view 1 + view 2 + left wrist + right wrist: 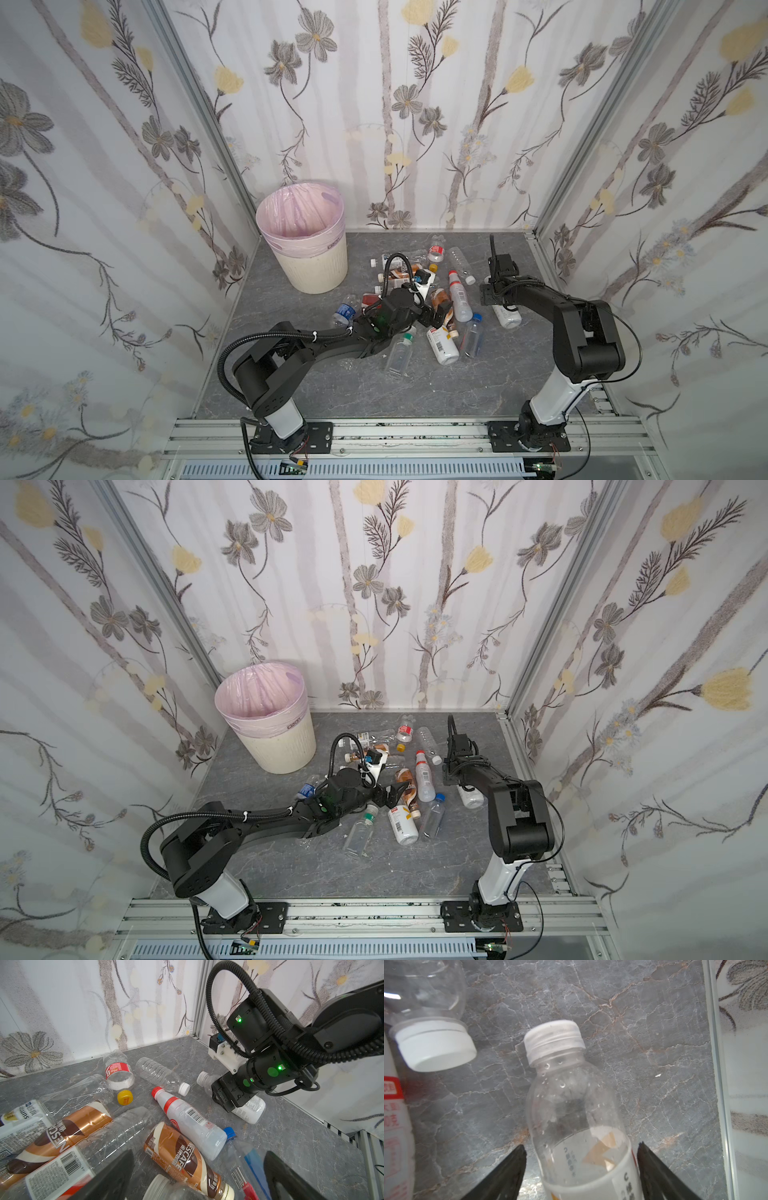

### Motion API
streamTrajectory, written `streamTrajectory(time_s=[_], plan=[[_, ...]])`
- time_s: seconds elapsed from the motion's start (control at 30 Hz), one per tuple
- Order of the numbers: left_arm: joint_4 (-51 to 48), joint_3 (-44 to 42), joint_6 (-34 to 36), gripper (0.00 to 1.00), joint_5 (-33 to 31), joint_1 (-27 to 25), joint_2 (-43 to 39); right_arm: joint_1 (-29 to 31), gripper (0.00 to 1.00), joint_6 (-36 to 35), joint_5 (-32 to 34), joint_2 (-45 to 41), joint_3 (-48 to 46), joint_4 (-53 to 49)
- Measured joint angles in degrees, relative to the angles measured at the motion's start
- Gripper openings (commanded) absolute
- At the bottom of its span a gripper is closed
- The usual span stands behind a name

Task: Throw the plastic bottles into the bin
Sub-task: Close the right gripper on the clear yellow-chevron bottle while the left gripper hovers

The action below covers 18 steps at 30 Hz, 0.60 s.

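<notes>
Fingers (510,1172) of the right gripper (580,1144) are being held apart either side of a white-capped clear bottle (577,1105) lying on the worktop (654,1022), while the left gripper (398,798) is being held wide over the plastic bottles (424,777), right of the bin (286,746).

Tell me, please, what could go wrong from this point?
1. The right hand straddles the white-labelled bottle, not yet gripping; its round body might slip out on closing.
2. The bin stands at the back left, past the left hand; carrying the bottle across might clash the arms.
</notes>
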Motion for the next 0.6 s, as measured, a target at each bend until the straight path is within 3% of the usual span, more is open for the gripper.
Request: streamTrajectory(time_s=[0.2, 0.6], plan=[[-0.4, 0.0, 0.0, 1.00, 0.0, 0.0, 0.0, 0.0, 0.78, 0.0, -0.2, 0.3, 0.0, 0.0], [-0.6, 0.0, -0.2, 1.00, -0.2, 0.0, -0.2, 0.0, 0.64, 0.0, -0.3, 1.2, 0.0, 0.6]])
